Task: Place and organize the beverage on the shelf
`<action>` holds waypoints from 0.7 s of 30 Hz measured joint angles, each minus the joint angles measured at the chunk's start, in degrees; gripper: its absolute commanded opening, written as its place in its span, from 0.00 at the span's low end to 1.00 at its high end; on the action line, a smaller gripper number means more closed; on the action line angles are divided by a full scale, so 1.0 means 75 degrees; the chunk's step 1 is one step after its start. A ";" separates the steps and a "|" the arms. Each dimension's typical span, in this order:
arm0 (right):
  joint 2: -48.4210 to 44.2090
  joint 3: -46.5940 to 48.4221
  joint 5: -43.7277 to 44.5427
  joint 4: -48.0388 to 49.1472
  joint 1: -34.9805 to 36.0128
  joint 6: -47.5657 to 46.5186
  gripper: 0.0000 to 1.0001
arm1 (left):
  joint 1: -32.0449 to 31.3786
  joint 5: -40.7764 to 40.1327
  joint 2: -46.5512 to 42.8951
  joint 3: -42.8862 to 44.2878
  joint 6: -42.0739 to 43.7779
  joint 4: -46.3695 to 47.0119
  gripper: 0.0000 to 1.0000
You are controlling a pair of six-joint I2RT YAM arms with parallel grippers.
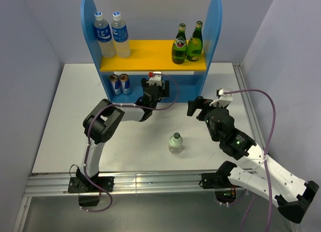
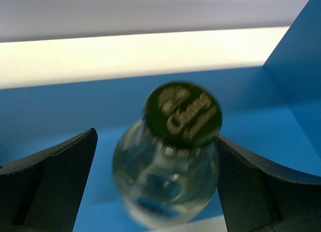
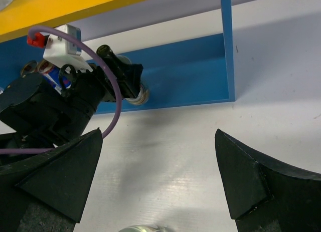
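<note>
Table [image 1: 55, 142]: white. The shelf [image 1: 89, 21] stands at its 12 o'clock edge, open side facing the arms.

Upper yellow board:
- Two plastic water bottles [image 1: 105, 39] stand upright at the 9 o'clock end.
- Two green glass bottles [image 1: 179, 46] stand upright at the 3 o'clock end.
- The middle is bare.

Lower blue base: two cans [image 1: 126, 84] sit side by side at the 9 o'clock end.

The left arm reaches toward 12 o'clock, with the left gripper [image 2: 155, 142] at the lower level.
- A clear glass bottle [image 2: 165, 182] stands on the blue base between its fingers, near the front lip and to the 3 o'clock side of the cans.
- Its jaws are spread wide, with a clear gap on the 9 o'clock side of the bottle. The other finger is close to the glass; contact can't be told.
- I read this claw as released, with the bottle standing by itself.
- The bottle's dark green cap [image 2: 183, 113] has blurred print that can't be read.

The right gripper [image 3: 158, 142] hovers over the table toward 3 o'clock of centre. Its jaws are spread and nothing is between them.

A loose bottle [image 1: 175, 143], small, clear and green-capped, stands upright near the table centre. It is at 6 o'clock of the shelf and well apart from it.

Progress (judgement):
- Seven drinks are on the shelf, grouped by kind.
- The loose bottle is the only one I can see off it.
- Left to do: back the left claw out without tipping the bottle, then shelve the loose one, probably beside its match on the base.
</note>
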 measured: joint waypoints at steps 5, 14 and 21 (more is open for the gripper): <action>-0.0114 0.0000 -0.0009 0.0000 0.0000 0.0003 1.00 | -0.0076 -0.0108 -0.0417 -0.0440 0.0020 0.0000 0.99; -0.0271 -0.0105 -0.0020 -0.0012 0.0000 0.0026 1.00 | -0.0184 -0.0032 -0.1472 -0.1142 -0.0128 0.0047 0.99; -0.0370 -0.0117 -0.0020 -0.0015 -0.0003 0.0038 1.00 | -0.0490 -0.0020 -0.2739 -0.2669 -0.0172 -0.0504 0.99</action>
